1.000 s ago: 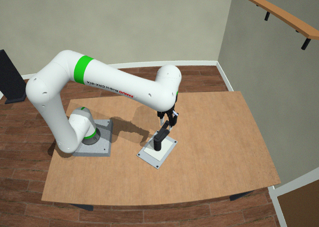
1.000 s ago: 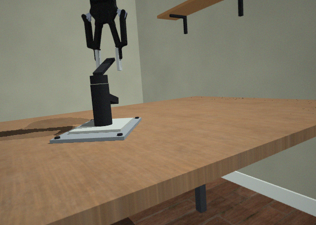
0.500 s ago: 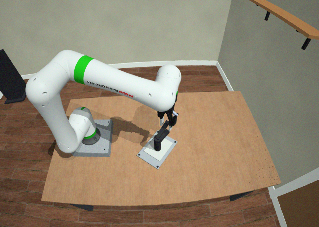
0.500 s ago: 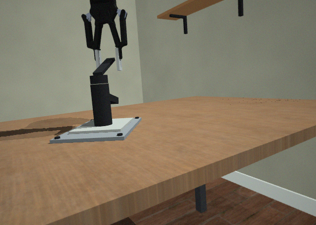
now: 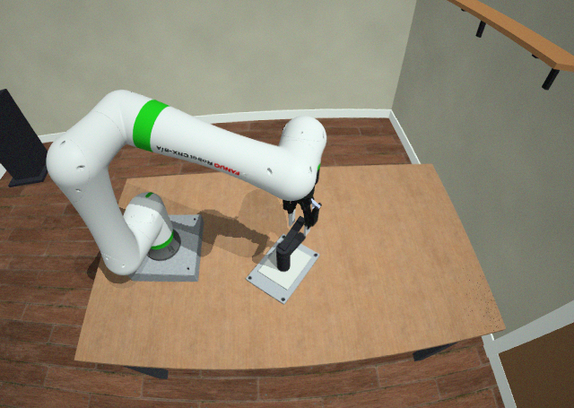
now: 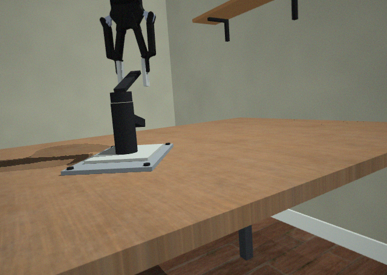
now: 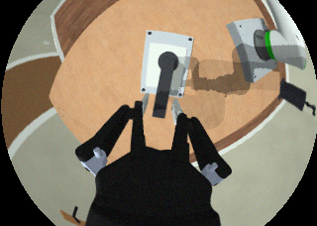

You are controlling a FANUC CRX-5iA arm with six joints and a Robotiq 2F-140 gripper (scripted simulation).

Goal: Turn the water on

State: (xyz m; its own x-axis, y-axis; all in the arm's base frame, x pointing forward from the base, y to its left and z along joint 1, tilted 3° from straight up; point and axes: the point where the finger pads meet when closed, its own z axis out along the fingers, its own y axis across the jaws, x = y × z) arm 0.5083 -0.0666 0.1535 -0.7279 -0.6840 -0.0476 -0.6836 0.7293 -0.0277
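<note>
A black tap (image 6: 124, 125) stands upright on a white and grey base plate (image 6: 120, 159) on the wooden table. Its flat black lever (image 6: 127, 80) is tilted, with the free end raised. My gripper (image 6: 132, 79) hangs straight down over the tap. Its fingers stand apart on either side of the lever's raised end, with a small gap on each side. In the top view the gripper (image 5: 300, 221) is just above the lever (image 5: 292, 238). In the wrist view the lever (image 7: 161, 82) lies between the two fingertips. The gripper is open.
The robot's base (image 5: 160, 246) is bolted to the table left of the tap. A wooden shelf (image 6: 247, 0) hangs on the wall, high and to the right. A dark panel (image 5: 16, 139) stands on the floor at the far left.
</note>
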